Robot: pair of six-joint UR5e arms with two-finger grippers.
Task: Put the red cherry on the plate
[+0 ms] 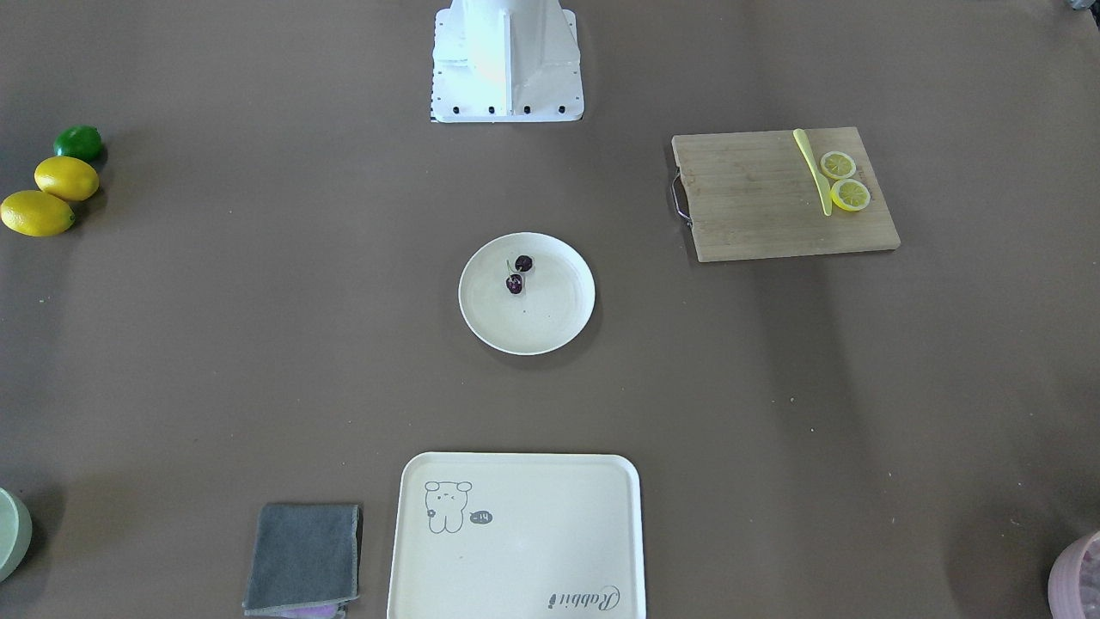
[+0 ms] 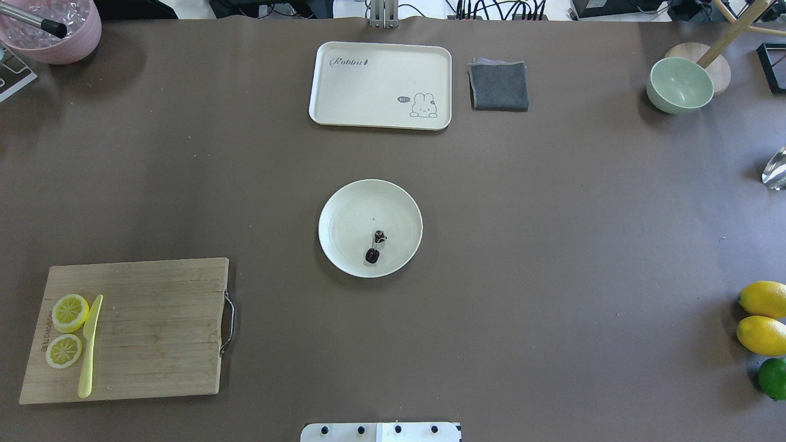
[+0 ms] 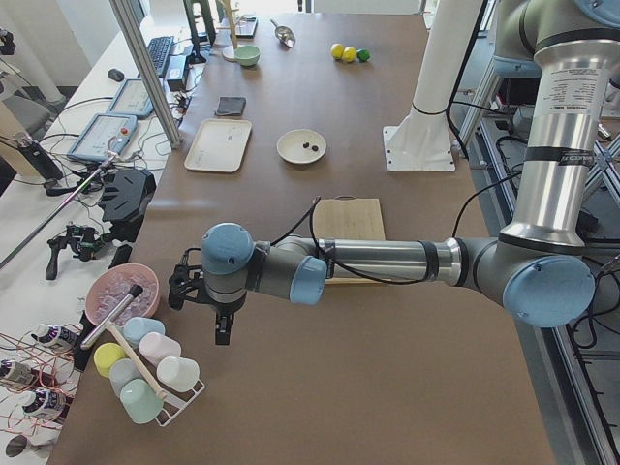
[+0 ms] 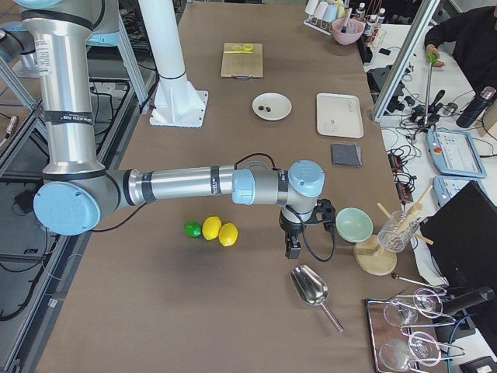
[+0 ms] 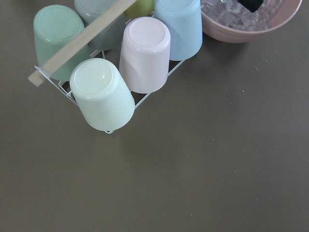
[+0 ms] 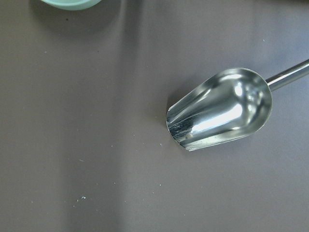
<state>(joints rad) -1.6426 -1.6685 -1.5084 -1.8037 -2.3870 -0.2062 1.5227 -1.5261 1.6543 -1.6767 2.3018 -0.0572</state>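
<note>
The red cherry (image 1: pixel 518 275) (image 2: pixel 376 245), a dark joined pair, lies inside the round cream plate (image 1: pixel 550 337) (image 2: pixel 344 209) at the table's middle, nothing touching it. Both arms are far from it. My left gripper (image 3: pixel 224 334) hangs over the table's left end beside a cup rack; whether it is open or shut I cannot tell. My right gripper (image 4: pixel 291 250) hangs over the right end near a metal scoop; its state I cannot tell either. Neither wrist view shows its fingers, the cherry or the plate.
A cutting board (image 2: pixel 132 325) carries lemon slices and a yellow knife. A cream tray (image 2: pixel 381 86) and grey cloth (image 2: pixel 498 86) lie at the far side. Lemons and a lime (image 2: pixel 770 374), green bowl (image 2: pixel 678 86), scoop (image 6: pixel 219 116), cup rack (image 5: pixel 104 72), pink ice bowl (image 2: pixel 52 31).
</note>
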